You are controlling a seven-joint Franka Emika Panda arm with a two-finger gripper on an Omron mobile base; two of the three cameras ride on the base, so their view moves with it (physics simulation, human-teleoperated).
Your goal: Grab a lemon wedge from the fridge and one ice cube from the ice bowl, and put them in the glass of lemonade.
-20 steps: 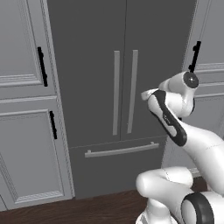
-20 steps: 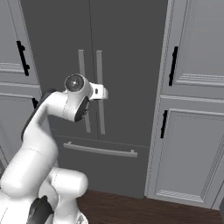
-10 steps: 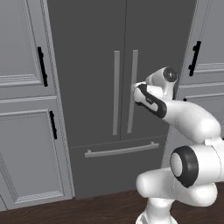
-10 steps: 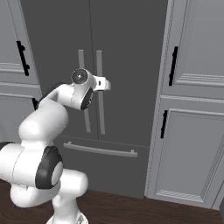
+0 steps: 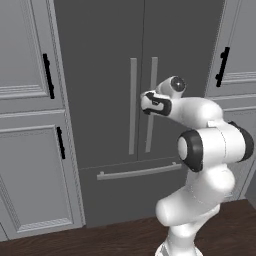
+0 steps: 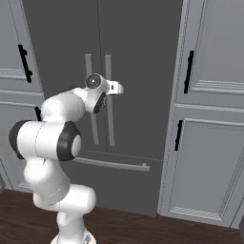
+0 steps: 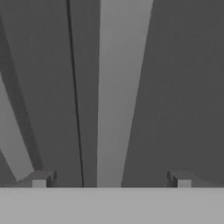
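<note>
Gripper (image 7: 109, 179) was spread wide, nothing between its fingers; in the hand view the two grey fingertips (image 7: 40, 178) sat at lower left and lower right, far apart. Between them ran a pale grey vertical handle (image 7: 120, 87), centre frame, top to bottom, slightly tilted. A second pale handle (image 7: 13, 148) cut across the lower left corner. The dark door seam (image 7: 75, 87) ran just left of the centre handle. Whether the fingers touched the handle, couldn't tell.

In the left base view the gripper (image 5: 145, 101) was at centre frame, level with the middle of the two handles, right against the right-hand one (image 5: 151, 105). The arm (image 5: 210, 145) rose from lower right. In the right base view the gripper (image 6: 116, 88) was centre-left, beside the right-hand handle (image 6: 109, 105).

The fridge (image 5: 105, 60) filled the middle of the left base view, both doors shut, dark grey. Its drawer bar handle (image 5: 137, 171) lay horizontal below the doors, lower centre. Light grey cabinets (image 5: 25, 150) stood at the left edge with black handles (image 5: 48, 76); more cabinets (image 6: 209, 143) were on the right of the right base view. Dark wood floor (image 6: 124, 228) ran along the bottom.
</note>
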